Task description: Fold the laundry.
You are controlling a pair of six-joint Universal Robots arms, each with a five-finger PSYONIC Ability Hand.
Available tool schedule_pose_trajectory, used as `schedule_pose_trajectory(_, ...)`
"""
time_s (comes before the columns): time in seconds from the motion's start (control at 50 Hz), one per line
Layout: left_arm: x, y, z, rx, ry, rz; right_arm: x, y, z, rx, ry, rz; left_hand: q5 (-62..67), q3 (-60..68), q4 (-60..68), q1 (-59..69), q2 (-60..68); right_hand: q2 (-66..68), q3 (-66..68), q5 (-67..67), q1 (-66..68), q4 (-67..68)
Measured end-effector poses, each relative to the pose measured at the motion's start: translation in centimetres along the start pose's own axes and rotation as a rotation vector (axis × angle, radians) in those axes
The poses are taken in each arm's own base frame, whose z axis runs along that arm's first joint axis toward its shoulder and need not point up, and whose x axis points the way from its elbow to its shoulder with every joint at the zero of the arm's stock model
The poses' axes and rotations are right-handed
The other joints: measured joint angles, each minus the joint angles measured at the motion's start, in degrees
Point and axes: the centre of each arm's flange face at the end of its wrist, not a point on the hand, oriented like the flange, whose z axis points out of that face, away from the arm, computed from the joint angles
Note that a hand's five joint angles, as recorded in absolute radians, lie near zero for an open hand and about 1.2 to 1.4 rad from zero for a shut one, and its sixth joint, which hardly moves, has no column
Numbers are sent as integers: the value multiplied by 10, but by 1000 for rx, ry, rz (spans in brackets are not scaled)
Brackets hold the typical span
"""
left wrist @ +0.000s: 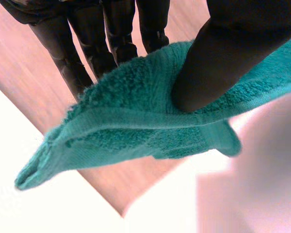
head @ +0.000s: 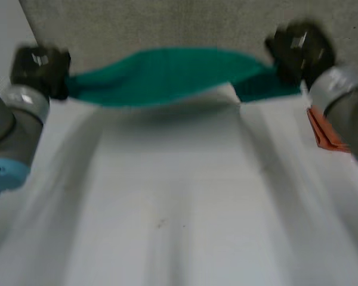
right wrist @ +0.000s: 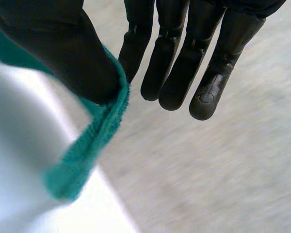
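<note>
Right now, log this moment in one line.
left hand: pinches green towel end | right hand: pinches other end | state: spread between both hands

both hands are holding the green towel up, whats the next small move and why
Probably draw both hands back and lower the towel onto the white table to lay it flat: it billows up between the left hand and right hand at the table's far edge, pinched at each end, not yet spread.
</note>
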Motion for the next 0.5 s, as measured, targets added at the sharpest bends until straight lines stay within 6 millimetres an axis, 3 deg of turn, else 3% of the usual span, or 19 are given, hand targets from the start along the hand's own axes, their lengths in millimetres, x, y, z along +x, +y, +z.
schedule_pose_trajectory(0.14, 27, 81, -10, -248, 82, -10, -57, 60, -43, -200, -193, 11, 0, 0, 0, 0, 0, 0, 0, 0, 0, 0)
schedule_pose_trajectory(0.24, 40, 112, -21, -374, 133, 6, -77, 82, -64, -286, -264, 3, -16, -41, -46, -2, -42, 0, 0, 0, 0, 0)
schedule_pose_trajectory(0.3, 42, 116, -26, -404, 148, 10, -82, 88, -70, -313, -280, 7, -95, -121, -126, -88, -123, 0, 0, 0, 0, 0)
schedule_pose_trajectory(0.32, 41, 115, -27, -408, 152, 10, -83, 90, -73, -321, -283, 10, -267, -287, -295, -275, -300, 0, 0, 0, 0, 0)
schedule_pose_trajectory(0.34, 40, 112, -28, -407, 153, 10, -83, 90, -74, -327, -285, 13, -328, -346, -354, -333, -356, 0, 0, 0, 0, 0)
schedule_pose_trajectory(0.4, 34, 98, -32, -377, 149, 5, -83, 89, -78, -332, -279, 27, -422, -436, -447, -401, -439, 0, 0, 0, 0, 0)
schedule_pose_trajectory(0.5, 23, 73, -40, -306, 156, -9, -78, 86, -80, -334, -257, 61, -453, -469, -477, -418, -471, 0, 0, 0, 0, 0)
